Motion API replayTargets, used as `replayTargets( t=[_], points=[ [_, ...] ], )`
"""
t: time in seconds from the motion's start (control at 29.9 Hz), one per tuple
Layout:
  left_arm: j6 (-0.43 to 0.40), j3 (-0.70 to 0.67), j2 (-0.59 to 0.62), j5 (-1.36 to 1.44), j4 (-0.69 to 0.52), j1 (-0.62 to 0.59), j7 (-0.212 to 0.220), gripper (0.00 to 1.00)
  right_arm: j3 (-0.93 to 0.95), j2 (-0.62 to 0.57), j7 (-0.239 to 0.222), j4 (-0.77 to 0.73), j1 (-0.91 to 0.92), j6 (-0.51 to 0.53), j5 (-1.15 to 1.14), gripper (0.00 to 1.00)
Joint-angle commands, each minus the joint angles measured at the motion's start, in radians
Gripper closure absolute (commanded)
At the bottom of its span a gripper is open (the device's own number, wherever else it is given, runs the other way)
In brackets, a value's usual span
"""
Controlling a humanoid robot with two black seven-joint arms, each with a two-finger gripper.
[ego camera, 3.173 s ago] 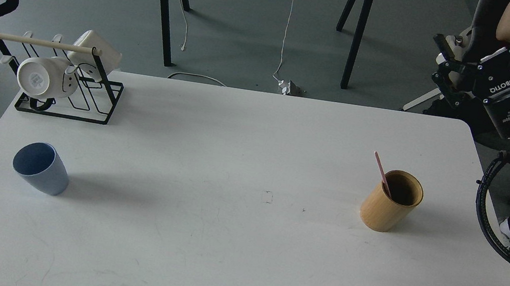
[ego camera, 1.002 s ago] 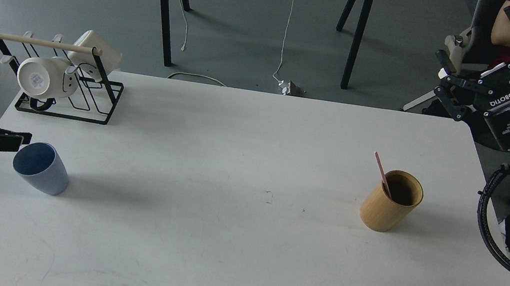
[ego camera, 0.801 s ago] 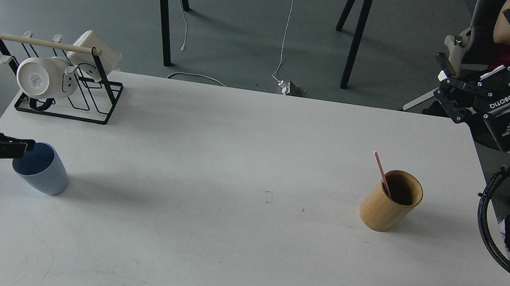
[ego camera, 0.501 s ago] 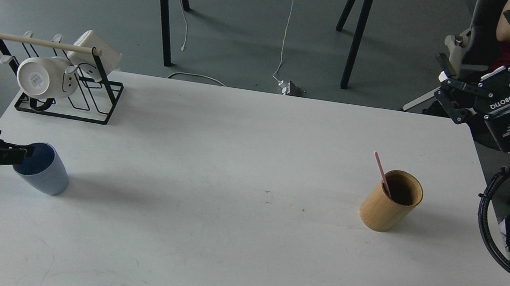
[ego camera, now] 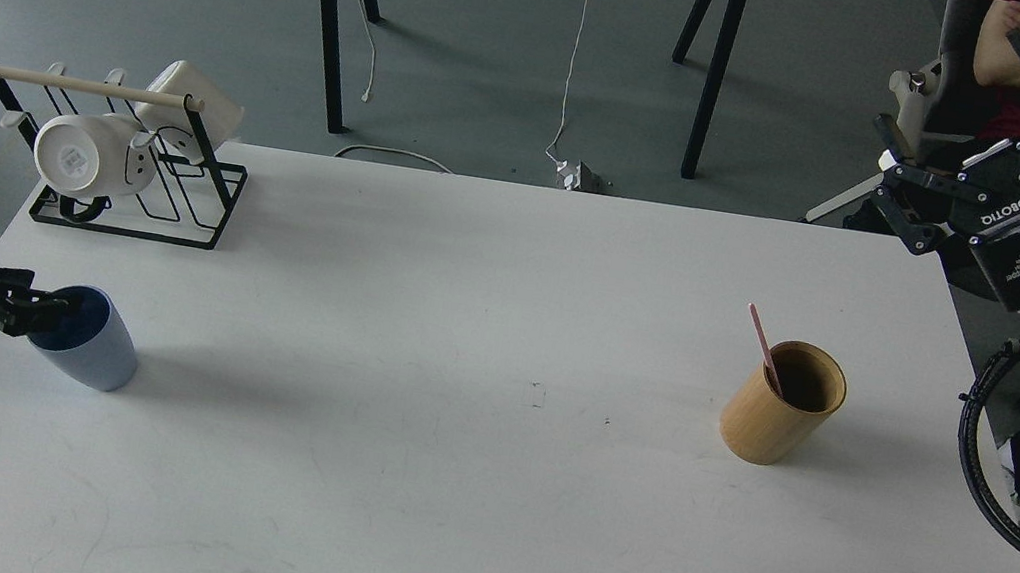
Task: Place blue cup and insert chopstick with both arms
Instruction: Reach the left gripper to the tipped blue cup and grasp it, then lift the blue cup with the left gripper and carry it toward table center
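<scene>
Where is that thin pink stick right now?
In the head view, the pink stick stands leaning inside the tan wooden holder on the right side of the white table, far from the blue cup at the left.

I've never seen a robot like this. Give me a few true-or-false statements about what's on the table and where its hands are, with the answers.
1. The pink stick stands in the wooden holder. True.
2. The blue cup lies on its side. False: it stands upright.
3. The left hand is at the cup's rim. True.
4. The right hand grips the stick. False: it is up off the table's far right corner, holding nothing.
5. White mugs sit on the rack. True.
</scene>
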Motion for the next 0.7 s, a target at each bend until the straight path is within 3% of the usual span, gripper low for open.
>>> replayTargets(
  t=[0.0, 0.37, 0.67],
  points=[
    [0.000, 0.000, 0.000, 0.003, 0.000, 0.001, 0.000, 0.47, 0.000, 0.000, 0.000, 0.001, -0.003, 0.000, 0.000, 0.01],
    [0.003, -0.002, 0.003, 0.067, 0.001, 0.018, 0.000, 0.77, 0.000, 0.000, 0.000, -0.001, -0.011, 0.000, 0.000, 0.01],
    [0.078, -0.002, 0.012, 0.090, 0.001, 0.037, 0.000, 0.94, -0.002, 0.002, 0.000, 0.001, -0.016, 0.000, 0.000, 0.01]
  ],
)
